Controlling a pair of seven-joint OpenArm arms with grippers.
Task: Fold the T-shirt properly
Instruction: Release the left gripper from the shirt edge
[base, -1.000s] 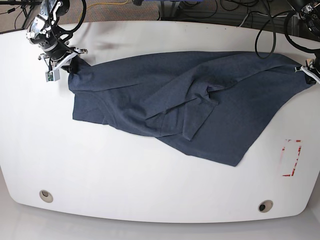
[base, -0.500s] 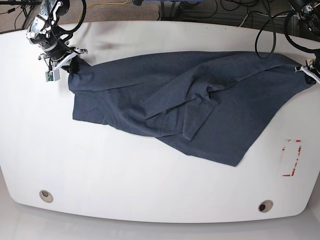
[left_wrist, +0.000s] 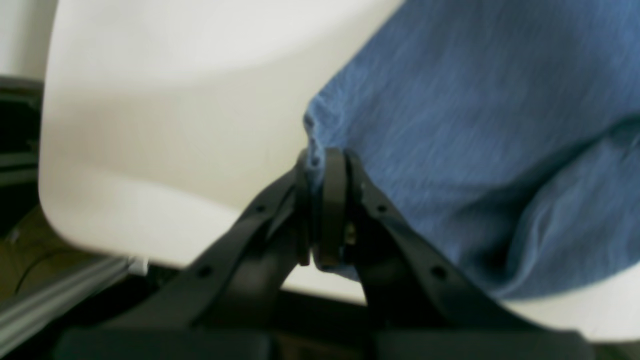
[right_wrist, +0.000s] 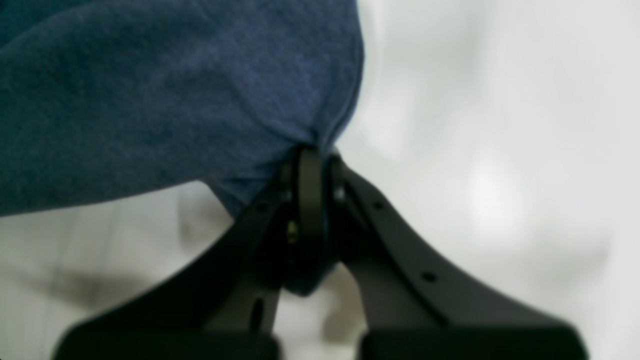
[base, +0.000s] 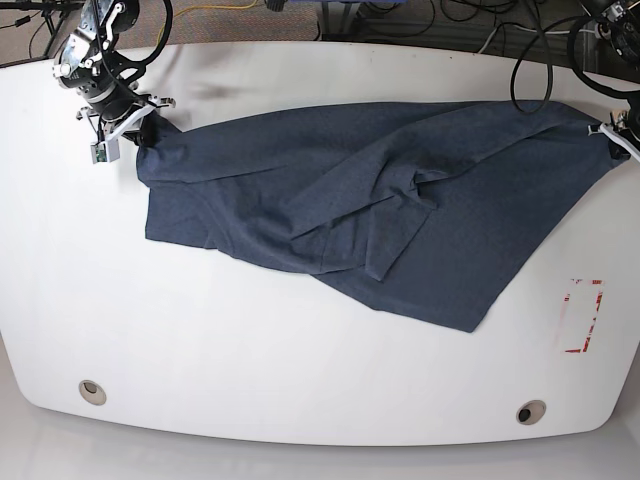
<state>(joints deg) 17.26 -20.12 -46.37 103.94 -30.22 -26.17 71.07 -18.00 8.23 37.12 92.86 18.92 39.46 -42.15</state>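
We have the T-shirt (base: 400, 200) lying across the far half of the white worktop (base: 300, 350), its long axis running side to side between our 2 arms, with a rumpled ridge of doubled fabric near the middle and a loose corner trailing toward the near edge, well short of the red rectangular mark (base: 580, 315) at one near corner. No neck tag or lettering shows from where we look, so we cannot tell which face is up. Our right gripper (right_wrist: 310, 165) is clamped on a bunched corner of the cloth at the end that sits on the base view's left, and in its wrist view the fabric fans away from the closed jaws to the side and upward. Our left gripper (left_wrist: 322, 165) is likewise clenched on a hem corner at the opposite end, right by the worktop's edge, with the cloth spreading away from it across the surface. So the shirt lies wholly between the 2 grips, each arm holding its own nearest end, and neither is nearer to the crumpled middle. We judge that the coming move depends on this span: pulling the 2 held corners apart along the long axis should draw out the central ridge before any fold is laid.
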